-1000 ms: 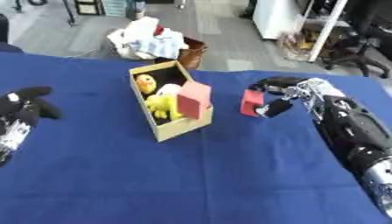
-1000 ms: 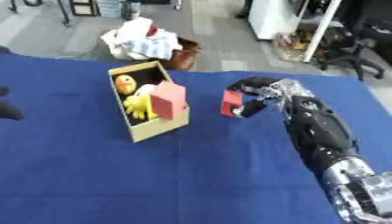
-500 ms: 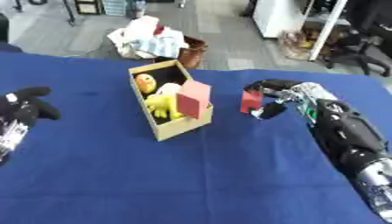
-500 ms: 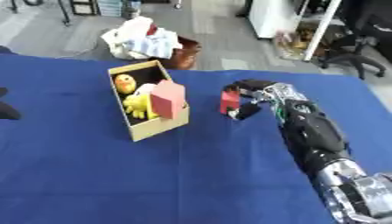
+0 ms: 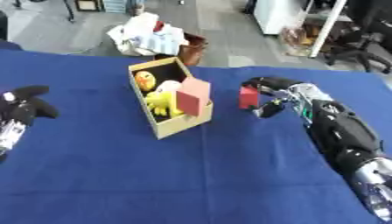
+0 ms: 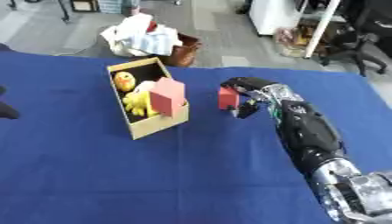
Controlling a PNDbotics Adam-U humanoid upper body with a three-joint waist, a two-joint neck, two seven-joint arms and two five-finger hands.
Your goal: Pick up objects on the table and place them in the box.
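- One small red block (image 5: 248, 97) is seen pinched between the curled fingers and thumb of the right hand (image 5: 277, 94), just right of centre in the frame and raised above the blue table (image 5: 191, 175)
- Just to the left of the block, the open cardboard box (image 5: 170, 127) is shown, apart from it; a yellow toy (image 5: 160, 101), a round orange-yellow item (image 5: 144, 80) and a pink block (image 5: 193, 96) leaning on the near right wall are already held inside
- At the left edge of the frame, the left hand (image 5: 24, 107) is seen held above the cloth with fingers curled and nothing held
- Judged by its straight edges and flat faces, the red block is expected to be stiff, light and not fragile; opposite flat sides are taken as the sensible place to hold it, as is done now
- Little room is judged to be left in the box, so a drop over the far, emptier end may be called for
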